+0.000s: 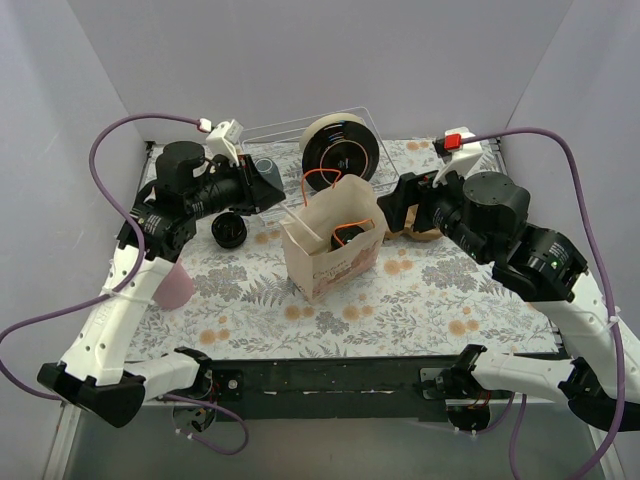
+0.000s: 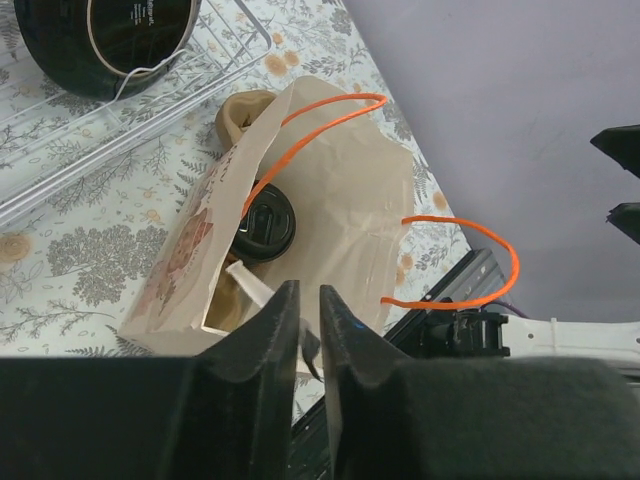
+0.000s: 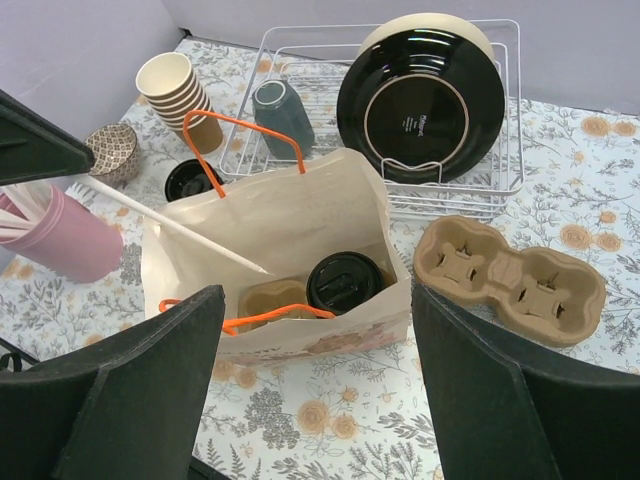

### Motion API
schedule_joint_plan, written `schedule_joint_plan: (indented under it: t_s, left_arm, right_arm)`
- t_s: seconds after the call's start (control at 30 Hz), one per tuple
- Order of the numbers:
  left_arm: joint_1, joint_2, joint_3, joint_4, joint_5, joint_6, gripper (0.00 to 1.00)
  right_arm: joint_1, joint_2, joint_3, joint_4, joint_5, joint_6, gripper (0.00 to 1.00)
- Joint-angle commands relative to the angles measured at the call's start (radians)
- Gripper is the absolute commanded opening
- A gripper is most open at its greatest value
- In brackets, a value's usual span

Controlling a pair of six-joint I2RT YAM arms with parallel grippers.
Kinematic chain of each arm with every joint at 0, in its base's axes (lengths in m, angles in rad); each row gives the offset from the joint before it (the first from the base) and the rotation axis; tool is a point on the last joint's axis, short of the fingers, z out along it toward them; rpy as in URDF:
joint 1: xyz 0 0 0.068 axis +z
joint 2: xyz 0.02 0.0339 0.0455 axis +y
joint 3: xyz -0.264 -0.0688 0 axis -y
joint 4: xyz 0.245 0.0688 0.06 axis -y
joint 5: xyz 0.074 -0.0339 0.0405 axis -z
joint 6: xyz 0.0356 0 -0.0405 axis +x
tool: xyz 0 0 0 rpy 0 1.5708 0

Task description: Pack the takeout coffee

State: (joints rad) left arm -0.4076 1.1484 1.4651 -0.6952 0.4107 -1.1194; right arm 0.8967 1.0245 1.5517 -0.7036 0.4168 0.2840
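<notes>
Left wrist holdings: my left gripper (image 2: 308, 296), fingers almost together with a slim gap. Under it, a paper bag (image 2: 345, 195) with orange handles. Inside are one black-lidded takeout coffee (image 2: 262, 225) and a white stick (image 2: 248, 284). Beyond, a black plate (image 2: 100, 40) in a rack (image 2: 110, 135).

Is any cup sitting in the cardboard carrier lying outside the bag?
No, both wells of the cardboard carrier beside the paper bag are empty.

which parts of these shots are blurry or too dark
Left wrist view: the left gripper is a near-black, soft blur, the paper bag beyond it sharp. Right wrist view: the right gripper shows as dark unfocused slabs, the lidded coffee cup in the bag crisp. Top view: even light, faint shadows.
</notes>
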Motion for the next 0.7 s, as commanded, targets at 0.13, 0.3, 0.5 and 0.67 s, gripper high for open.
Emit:
schedule_joint_plan:
  t_s: [0.13, 0.3, 0.5, 0.67]
  left_arm:
    - [0.001, -0.012, 0.009, -0.009, 0.056, 0.007, 0.60]
    - [0.001, -0.013, 0.050, -0.020, 0.034, -0.011, 0.89]
    - [0.000, -0.048, 0.061, 0.032, 0.011, -0.052, 0.98]
    - [0.001, -0.163, -0.081, 0.189, 0.008, -0.094, 0.98]
  right_arm:
    - [-0.004, -0.015, -0.021, -0.022, 0.037, 0.047, 0.83]
    - [-0.004, -0.007, -0.019, -0.060, 0.016, 0.084, 0.83]
    - [-0.004, -0.004, -0.005, -0.060, -0.041, 0.112, 0.86]
    - [-0.004, -0.012, 0.031, -0.066, -0.062, 0.162, 0.99]
